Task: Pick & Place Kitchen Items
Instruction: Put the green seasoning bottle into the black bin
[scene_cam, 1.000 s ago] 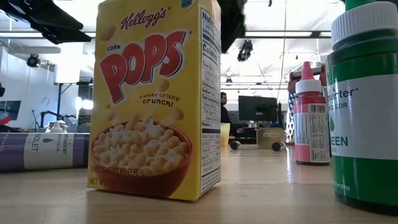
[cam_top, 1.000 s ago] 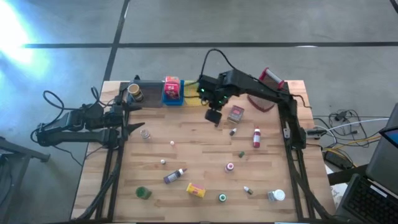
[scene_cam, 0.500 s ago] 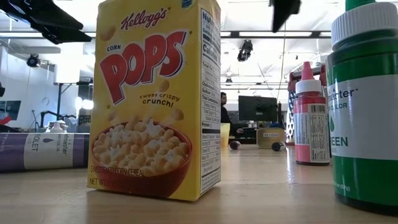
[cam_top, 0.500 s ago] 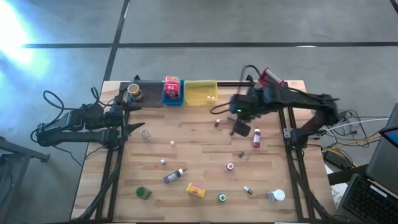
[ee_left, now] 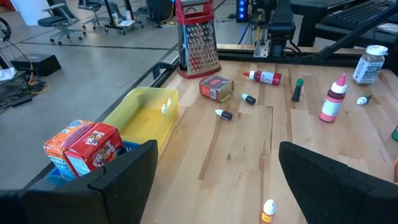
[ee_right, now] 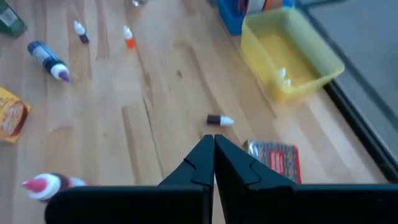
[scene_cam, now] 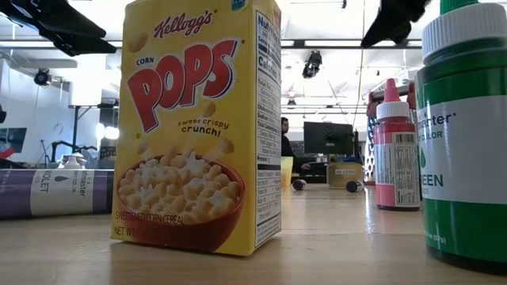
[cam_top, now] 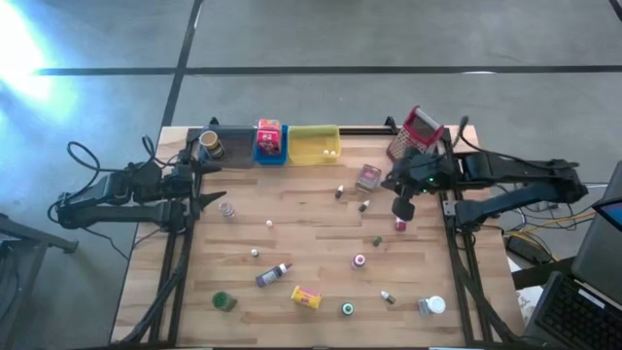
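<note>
Near the metal grater (cam_top: 416, 129), the right claw (cam_top: 402, 207) hangs with fingers pressed together, empty, over a red-capped bottle (cam_top: 399, 225) it partly hides. The left claw (cam_top: 216, 199) waits at the desk (cam_top: 311, 243) edge, fingers apart.

The dark right gripper (cam_top: 402, 208) hangs over the table's right side, fingers pressed together. The dark left gripper (cam_top: 211, 200) waits at the left edge, fingers spread.

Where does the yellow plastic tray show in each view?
High view: yellow plastic tray at the table's far edge, near the middle.
Left wrist view: tray between the red boxes and the metal grater.
Right wrist view: tray on the table's edge.
Low view: cannot tell.
Shared landmark: the blue tray beside it.
</note>
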